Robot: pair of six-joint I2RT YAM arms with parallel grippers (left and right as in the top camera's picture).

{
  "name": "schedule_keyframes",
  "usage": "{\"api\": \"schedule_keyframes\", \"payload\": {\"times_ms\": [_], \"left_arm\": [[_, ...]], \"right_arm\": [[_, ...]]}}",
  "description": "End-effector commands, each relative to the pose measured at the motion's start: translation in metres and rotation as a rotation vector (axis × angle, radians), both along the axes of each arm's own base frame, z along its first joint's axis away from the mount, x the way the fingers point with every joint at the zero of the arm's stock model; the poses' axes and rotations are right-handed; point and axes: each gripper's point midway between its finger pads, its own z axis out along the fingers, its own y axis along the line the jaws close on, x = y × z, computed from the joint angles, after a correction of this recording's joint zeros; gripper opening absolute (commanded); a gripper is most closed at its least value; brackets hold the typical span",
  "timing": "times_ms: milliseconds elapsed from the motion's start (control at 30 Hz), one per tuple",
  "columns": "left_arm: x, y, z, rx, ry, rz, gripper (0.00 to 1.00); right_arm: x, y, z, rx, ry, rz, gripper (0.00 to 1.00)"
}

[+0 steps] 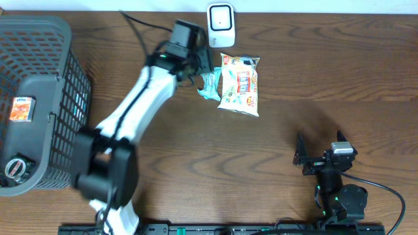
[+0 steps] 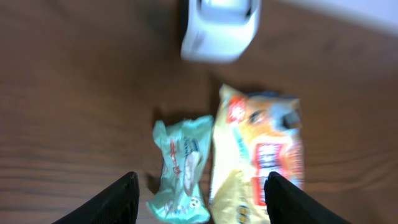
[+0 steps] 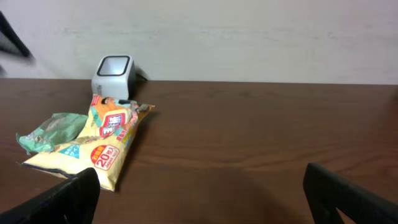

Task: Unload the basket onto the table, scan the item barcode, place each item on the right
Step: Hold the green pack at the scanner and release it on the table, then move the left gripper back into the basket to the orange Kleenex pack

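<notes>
A small teal packet [image 1: 210, 85] [image 2: 181, 168] [image 3: 53, 130] lies on the table right beside a yellow snack bag [image 1: 240, 85] [image 2: 261, 155] [image 3: 99, 146]. The white barcode scanner [image 1: 221, 17] [image 2: 221, 28] [image 3: 113, 73] stands just behind them at the table's far edge. My left gripper [image 1: 199, 64] [image 2: 202, 202] hovers at the left of the packs, by the teal packet's far end, open, its fingers wide apart and touching neither. At the front right my right gripper [image 1: 320, 149] [image 3: 202, 199] stands open with nothing in it, far from the packs.
A dark wire basket [image 1: 39, 39] stands at the left edge, holding an orange box [image 1: 21, 109] and a round black item [image 1: 14, 168]. Bare wood stretches between the packs and the right arm.
</notes>
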Motion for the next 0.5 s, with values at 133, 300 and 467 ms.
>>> {"api": "schedule_keyframes", "payload": {"times_ms": [133,300,467], "left_arm": [[-0.026,0.083,0.149,0.006,-0.295,0.093,0.64],[-0.056,0.165,0.192,0.067,-0.365,0.283,0.64],[-0.091,0.250,0.205,0.161,-0.355,0.526,0.64]], "right_arm": [[0.000,0.002,0.000,-0.008,-0.001,0.008,0.99],[0.000,0.002,0.000,-0.008,-0.001,0.008,0.99],[0.000,0.002,0.000,-0.008,-0.001,0.008,0.99]]}}
